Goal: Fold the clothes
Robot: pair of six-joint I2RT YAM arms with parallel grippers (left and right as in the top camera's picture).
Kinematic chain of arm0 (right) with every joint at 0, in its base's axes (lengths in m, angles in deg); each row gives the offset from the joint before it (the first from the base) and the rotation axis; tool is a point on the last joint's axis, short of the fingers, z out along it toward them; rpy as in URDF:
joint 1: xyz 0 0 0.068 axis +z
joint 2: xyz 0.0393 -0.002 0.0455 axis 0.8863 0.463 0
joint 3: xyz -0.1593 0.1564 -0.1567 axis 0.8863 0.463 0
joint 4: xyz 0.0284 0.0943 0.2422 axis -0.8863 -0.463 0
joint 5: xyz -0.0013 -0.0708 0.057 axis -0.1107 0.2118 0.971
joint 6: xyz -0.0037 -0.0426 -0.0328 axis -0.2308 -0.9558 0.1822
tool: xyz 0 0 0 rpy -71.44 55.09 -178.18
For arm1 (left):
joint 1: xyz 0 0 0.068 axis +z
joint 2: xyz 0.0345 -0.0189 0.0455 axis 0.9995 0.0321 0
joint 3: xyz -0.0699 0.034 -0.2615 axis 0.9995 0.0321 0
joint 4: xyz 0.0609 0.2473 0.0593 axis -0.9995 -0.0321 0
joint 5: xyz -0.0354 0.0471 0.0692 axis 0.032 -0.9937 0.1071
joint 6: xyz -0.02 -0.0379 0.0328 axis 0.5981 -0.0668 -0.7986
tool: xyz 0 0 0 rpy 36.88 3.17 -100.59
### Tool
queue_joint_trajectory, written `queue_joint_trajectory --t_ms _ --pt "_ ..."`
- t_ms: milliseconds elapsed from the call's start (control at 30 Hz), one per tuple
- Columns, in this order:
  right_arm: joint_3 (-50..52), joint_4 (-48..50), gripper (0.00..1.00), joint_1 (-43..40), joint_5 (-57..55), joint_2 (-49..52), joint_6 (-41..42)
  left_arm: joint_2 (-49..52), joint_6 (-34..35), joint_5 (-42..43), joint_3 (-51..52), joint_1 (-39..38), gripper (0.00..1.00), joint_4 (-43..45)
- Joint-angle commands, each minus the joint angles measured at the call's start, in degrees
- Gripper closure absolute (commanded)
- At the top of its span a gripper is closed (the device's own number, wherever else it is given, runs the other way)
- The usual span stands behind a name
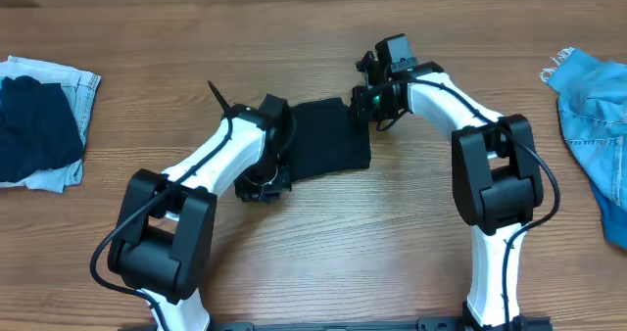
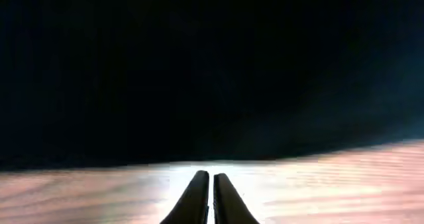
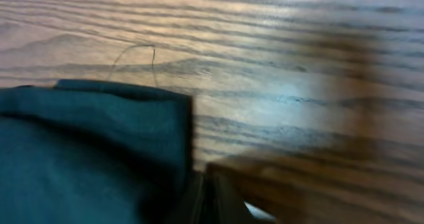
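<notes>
A dark, blackish-green garment [image 1: 328, 135] lies folded into a rectangle at the table's centre. My left gripper [image 1: 266, 182] is at its lower left edge. In the left wrist view its fingers [image 2: 212, 179] are shut and empty over bare wood, just short of the dark cloth [image 2: 212, 71]. My right gripper [image 1: 368, 104] is at the garment's upper right corner. In the right wrist view its fingers [image 3: 207, 181] are shut and blurred, right against the folded edge of the cloth [image 3: 86, 151]. I cannot see cloth between them.
A pile of folded denim and navy clothes [image 1: 39, 120] sits at the far left edge. A crumpled blue denim garment [image 1: 598, 106] lies at the far right. A loose thread [image 3: 136, 52] lies on the wooden table [image 3: 285, 65] by the garment's corner.
</notes>
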State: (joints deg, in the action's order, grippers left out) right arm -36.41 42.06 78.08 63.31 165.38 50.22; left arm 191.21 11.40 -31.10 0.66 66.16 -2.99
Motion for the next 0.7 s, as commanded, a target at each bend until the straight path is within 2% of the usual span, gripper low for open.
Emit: queue_joint_trajectory --t_ms 0,133,300,400,467,567,667 --pt "0.13 -3.04 0.96 0.15 1.18 0.92 -0.26 -0.09 0.81 -5.75 2.73 0.35 0.87 3.58" --pt "0.13 -11.61 0.96 0.15 3.98 0.9 0.02 -0.09 1.01 -10.45 2.91 1.46 0.81 8.5" --pt "0.13 -25.75 0.96 1.03 5.18 0.87 0.83 -0.09 2.1 -10.4 2.62 6.51 0.78 14.62" --pt "0.13 -30.21 0.96 3.72 9.7 0.79 0.81 -0.09 2.93 -7.98 1.05 10.49 0.76 18.45" --pt "0.13 -30.1 0.96 6.43 13.31 0.59 0.81 -0.09 2.89 -3.98 -0.31 12.92 0.7 22.91" --pt "0.13 -27.5 0.96 12.22 18.38 0.22 1.01 -0.09 2.84 0.79 -3.32 15.58 0.53 28.85" --pt "0.13 -24.79 0.96 16.31 18.27 -0.37 2.14 -0.09 1.7 3.74 -8.79 17.57 0.46 29.62"
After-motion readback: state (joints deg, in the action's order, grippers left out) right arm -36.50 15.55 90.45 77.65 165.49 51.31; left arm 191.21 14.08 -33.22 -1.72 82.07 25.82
